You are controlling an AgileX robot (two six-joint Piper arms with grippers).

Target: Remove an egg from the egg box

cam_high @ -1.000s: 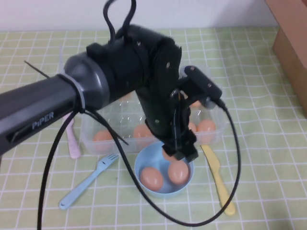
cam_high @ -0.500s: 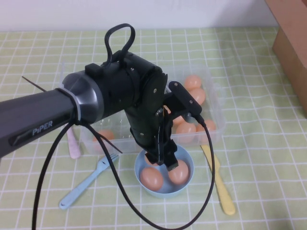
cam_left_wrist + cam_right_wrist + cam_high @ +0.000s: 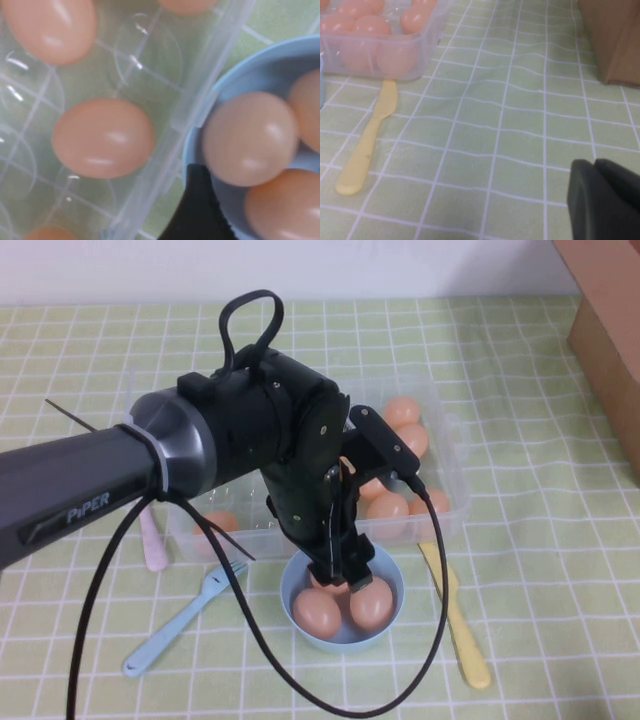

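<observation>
Three eggs lay in bowl (image 3: 392,622), left gripper (image 3: 343,570) low over them, grip state not discernible. Behind, box (image 3: 450,475) held remaining eggs, nearest egg (image 3: 386,508) by front wall. Right gripper (image 3: 605,200) parked over surface, looked closed. Risk: descending gripper could crack bowl eggs.

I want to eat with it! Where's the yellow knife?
In the high view, the yellow knife lies on the table's right side, just right of the blue bowl and in front of the egg box.
</observation>
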